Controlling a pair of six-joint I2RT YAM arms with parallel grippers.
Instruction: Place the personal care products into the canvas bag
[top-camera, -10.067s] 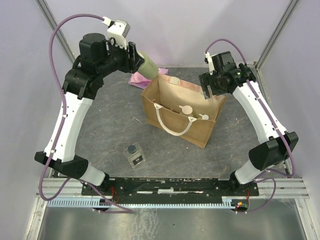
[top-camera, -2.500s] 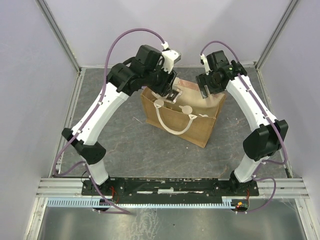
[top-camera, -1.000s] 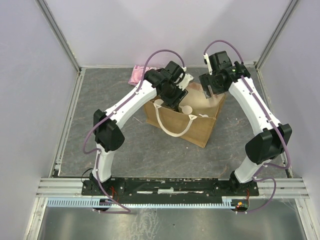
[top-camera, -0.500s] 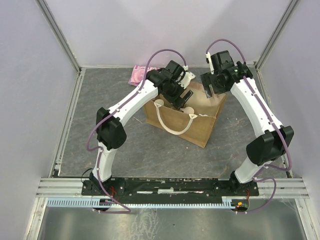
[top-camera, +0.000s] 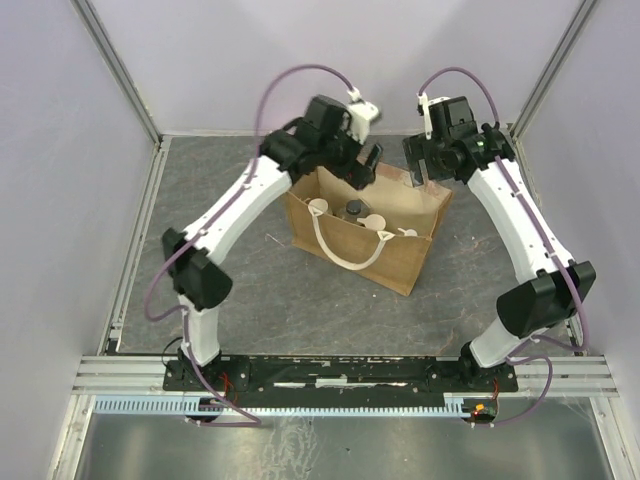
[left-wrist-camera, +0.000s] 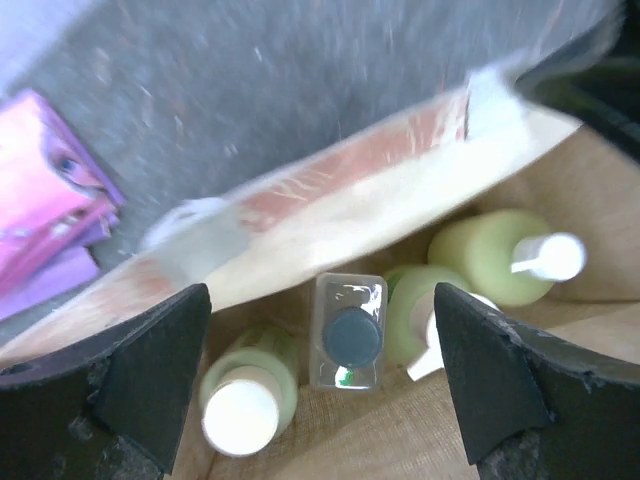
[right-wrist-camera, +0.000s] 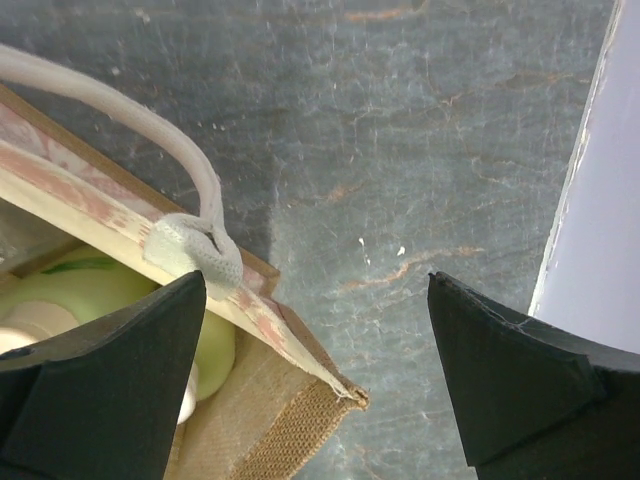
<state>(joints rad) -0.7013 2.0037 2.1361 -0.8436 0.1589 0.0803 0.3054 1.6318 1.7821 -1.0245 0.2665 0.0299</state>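
The canvas bag (top-camera: 385, 262) stands open mid-table, its rope handle (top-camera: 345, 262) hanging over the front. In the left wrist view the clear square bottle with dark cap (left-wrist-camera: 348, 332) stands inside it, between a cream-capped yellow-green bottle (left-wrist-camera: 245, 400) and two yellow-green pump bottles (left-wrist-camera: 500, 255) (left-wrist-camera: 412, 318). My left gripper (top-camera: 362, 166) is open and empty above the bag's far rim (left-wrist-camera: 330, 190). My right gripper (top-camera: 421, 172) is open; the bag's far right corner (right-wrist-camera: 300, 350) lies between and below its fingers, apart from them.
A pink packet (left-wrist-camera: 45, 200) lies on the grey table behind the bag. The purple side wall (right-wrist-camera: 600, 200) is close to the right of my right gripper. Both arms arch over the back half of the table.
My left gripper has risen out of the bag and back over its far rim, open, leaving the clear bottle standing inside. My right gripper has shifted only slightly.
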